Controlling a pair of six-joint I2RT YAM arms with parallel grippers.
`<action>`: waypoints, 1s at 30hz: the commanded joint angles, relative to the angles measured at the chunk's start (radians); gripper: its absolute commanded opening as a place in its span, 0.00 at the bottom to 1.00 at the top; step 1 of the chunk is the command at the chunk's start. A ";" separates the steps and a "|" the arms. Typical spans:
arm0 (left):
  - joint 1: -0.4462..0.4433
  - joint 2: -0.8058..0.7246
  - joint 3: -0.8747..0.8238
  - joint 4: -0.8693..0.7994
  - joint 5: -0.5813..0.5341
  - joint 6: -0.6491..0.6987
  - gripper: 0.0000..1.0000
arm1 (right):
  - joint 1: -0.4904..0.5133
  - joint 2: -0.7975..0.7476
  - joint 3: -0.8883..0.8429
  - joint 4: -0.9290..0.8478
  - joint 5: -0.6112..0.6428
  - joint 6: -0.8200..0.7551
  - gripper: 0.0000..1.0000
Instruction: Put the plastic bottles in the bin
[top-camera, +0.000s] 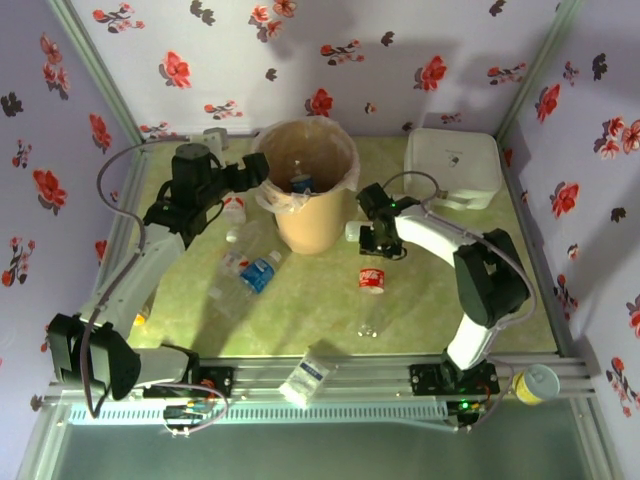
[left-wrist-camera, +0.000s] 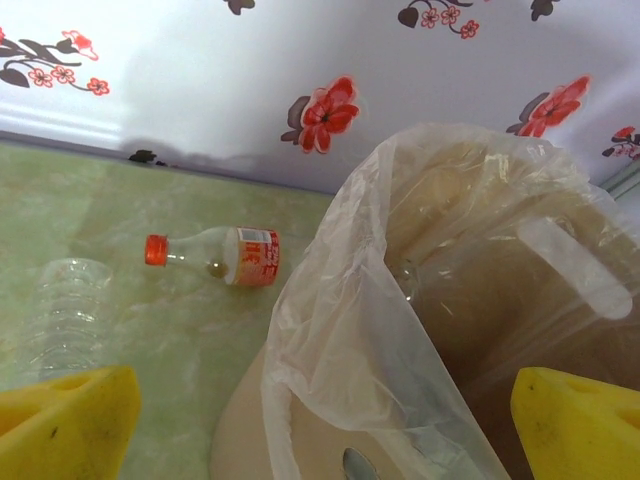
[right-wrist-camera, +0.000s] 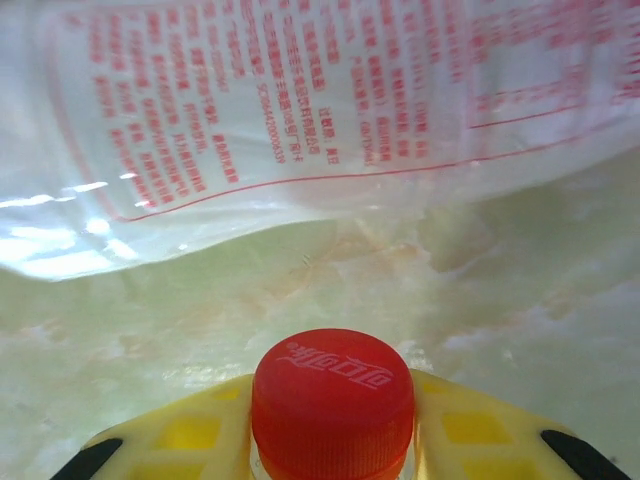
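Two arms, one loaded and one free.

Right gripper (right-wrist-camera: 330, 440): the yellow fingers (right-wrist-camera: 180, 432) are closed on a red-capped bottle (right-wrist-camera: 332, 392) and pinch the cap from both sides. The bottle's body is hidden below the cap. The catch sits low over the worktop (right-wrist-camera: 300, 290), just beside another bottle with a printed label. From above, this gripper (top-camera: 368, 238) is close to the right flank of the bin (top-camera: 305, 215). My guess is that the cap was taken because it is the stiffest, narrowest part, where the thin walls would buckle.

Left gripper (left-wrist-camera: 320, 430): fingers (left-wrist-camera: 70, 420) spread wide with nothing between them. It hangs by the bin's rim (left-wrist-camera: 400, 200) on the left side, so it is free for another pick.

Count: one blue-labelled bottle (top-camera: 300, 182) lies inside the bin. On the worktop:
- red-labelled bottle (top-camera: 372, 278)
- clear bottle (top-camera: 370, 325)
- second blue-labelled bottle (top-camera: 258, 272)
- orange-capped bottle (left-wrist-camera: 215, 257), left of the bin
- crumpled clear bottle (left-wrist-camera: 65, 315), near the orange-capped one

A flat white printed packet lies on the front rail (top-camera: 305, 378).

Judgement: early in the job. The bin is tall, so the next move needs a high lift. A swinging body could snag the liner.
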 joint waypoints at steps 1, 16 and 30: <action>0.006 -0.008 -0.006 0.032 0.021 -0.026 0.97 | -0.028 -0.097 0.040 -0.089 0.025 -0.037 0.25; 0.005 0.050 0.002 0.050 0.073 -0.045 0.98 | -0.149 -0.477 0.358 -0.188 0.027 -0.236 0.07; 0.004 0.063 -0.004 0.062 0.073 -0.056 0.98 | -0.160 -0.375 0.611 0.416 -0.246 -0.106 0.04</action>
